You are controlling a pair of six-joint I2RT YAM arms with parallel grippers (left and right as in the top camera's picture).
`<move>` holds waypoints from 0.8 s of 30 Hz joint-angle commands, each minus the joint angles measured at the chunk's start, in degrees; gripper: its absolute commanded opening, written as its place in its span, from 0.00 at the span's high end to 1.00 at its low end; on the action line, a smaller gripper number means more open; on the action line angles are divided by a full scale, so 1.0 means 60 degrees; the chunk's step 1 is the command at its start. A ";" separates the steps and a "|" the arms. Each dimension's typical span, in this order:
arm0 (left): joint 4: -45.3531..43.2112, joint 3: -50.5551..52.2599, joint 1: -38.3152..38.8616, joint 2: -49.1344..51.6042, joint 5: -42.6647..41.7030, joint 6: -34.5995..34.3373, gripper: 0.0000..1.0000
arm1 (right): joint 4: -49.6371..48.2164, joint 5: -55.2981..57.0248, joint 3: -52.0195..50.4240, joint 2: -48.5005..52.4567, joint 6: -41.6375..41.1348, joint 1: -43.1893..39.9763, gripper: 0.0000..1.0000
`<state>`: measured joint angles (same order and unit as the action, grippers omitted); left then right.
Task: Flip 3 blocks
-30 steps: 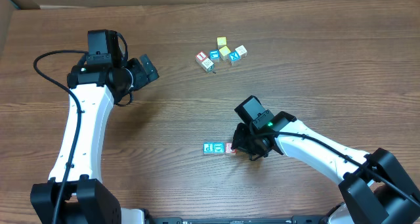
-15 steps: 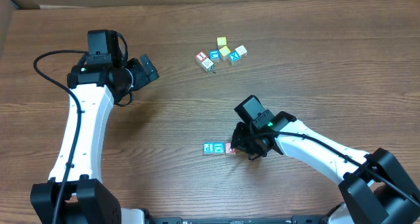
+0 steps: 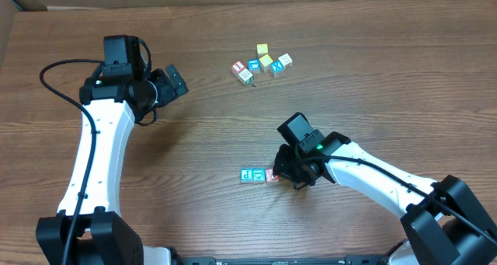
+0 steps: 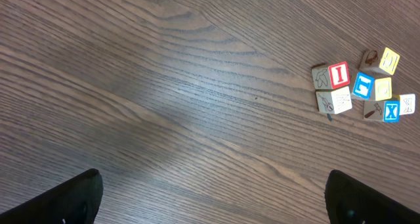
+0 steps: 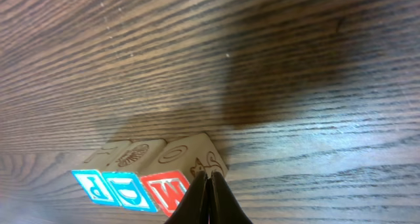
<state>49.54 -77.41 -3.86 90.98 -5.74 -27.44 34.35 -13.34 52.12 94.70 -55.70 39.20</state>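
Table (image 3: pixel 388 78): wood grain; a row of three blocks (image 3: pixel 258 174) is laid near its front edge, with the long axis running side to side.
Nearer arm: the right arm (image 3: pixel 365 172) is extended to the row; the left arm (image 3: pixel 97 156) is held well apart.
Left gripper (image 3: pixel 172 81): spread wide, with nothing grasped.
Right gripper (image 5: pixel 209 188): clenched on nothing. The tips are set at the red-lettered block (image 5: pixel 169 192), the near end of the row, and the other two blocks are lined up beyond it to the robot's left.
Views: in the overhead view the contact is hidden under the gripper. In the right wrist view the tips are seen apparently touching that block's corner.
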 commanded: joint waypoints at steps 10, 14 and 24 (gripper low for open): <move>-0.0011 -0.0080 -0.0033 -0.0055 0.0036 0.0109 0.00 | 0.0331 -0.0036 -0.0069 -0.0029 -0.0091 0.0055 0.96; -0.0011 -0.0080 -0.0033 -0.0055 0.0036 0.0106 0.00 | 0.0364 -0.0044 -0.0069 -0.0029 -0.0091 0.0058 0.96; -0.0011 -0.0080 -0.0033 -0.0055 0.0036 0.0106 0.00 | 0.0102 0.0095 -0.0069 -0.0029 -0.0237 0.0525 0.96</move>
<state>49.54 -77.41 -3.86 90.98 -5.74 -27.44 35.53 -13.28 52.10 94.70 -56.47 41.28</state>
